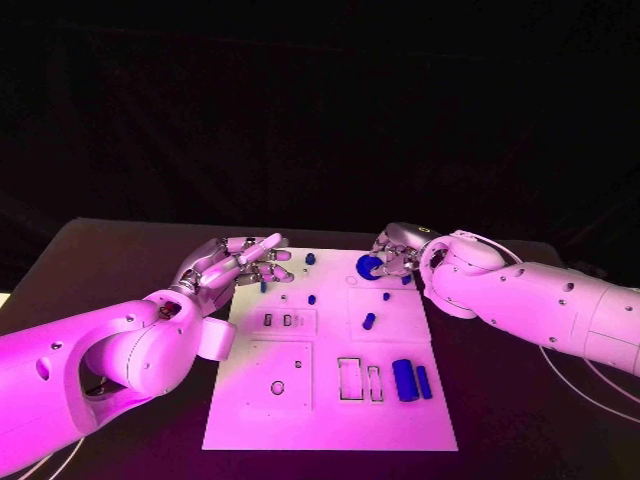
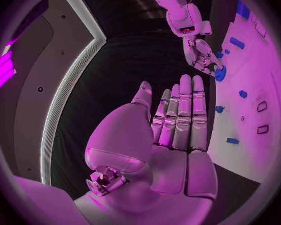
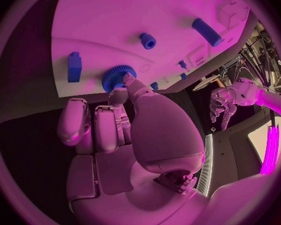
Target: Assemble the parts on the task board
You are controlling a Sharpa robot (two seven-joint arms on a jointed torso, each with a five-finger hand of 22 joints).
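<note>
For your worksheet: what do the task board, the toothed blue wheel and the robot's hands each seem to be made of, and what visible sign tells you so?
Task board: probably rigid plastic, matt white, with crisp cut-out slots.
Toothed blue wheel: likely moulded or printed plastic, uniformly blue with a dull sheen.
Right hand and left hand: apparently metal or metal-look shells, smooth and glossy with bright highlights.

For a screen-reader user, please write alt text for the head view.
The right hand pinches a round blue gear at the far edge of the white task board. The left hand hovers open over the board's far left corner. Small blue parts lie scattered on the board.
</note>
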